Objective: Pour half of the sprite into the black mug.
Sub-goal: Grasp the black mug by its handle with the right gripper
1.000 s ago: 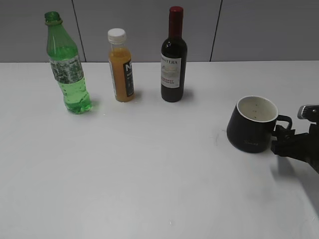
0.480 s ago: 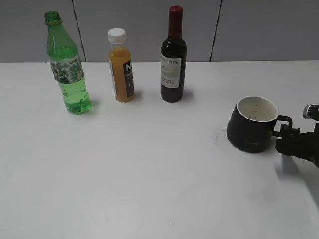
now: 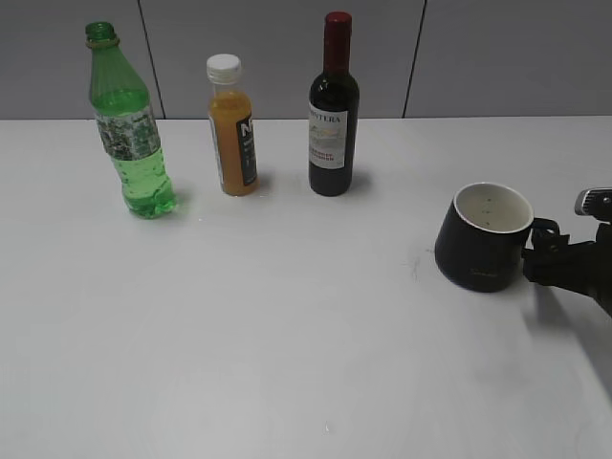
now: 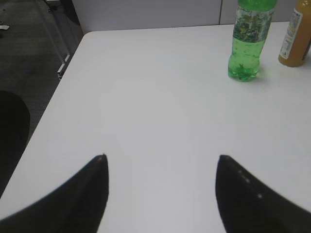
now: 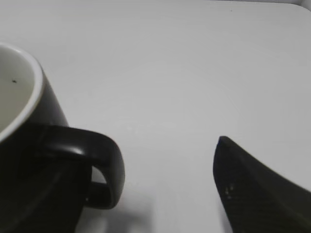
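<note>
On the white counter (image 3: 287,335), a tall green plastic sprite bottle (image 3: 127,124) stands capped at far left; the left tool (image 4: 160,167) hovers spread and empty, while the right tool (image 3: 553,258), jaws parted, flanks the squat black mug (image 3: 483,239)'s handle.

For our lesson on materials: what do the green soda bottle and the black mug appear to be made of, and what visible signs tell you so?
Green soda bottle: probably thin plastic, glossy and see-through; the wall shows through its green tint and the base is lobed.

Black mug: likely ceramic, matte black outside, smooth white inside; the wall and loop handle look thick in the right wrist view.
</note>
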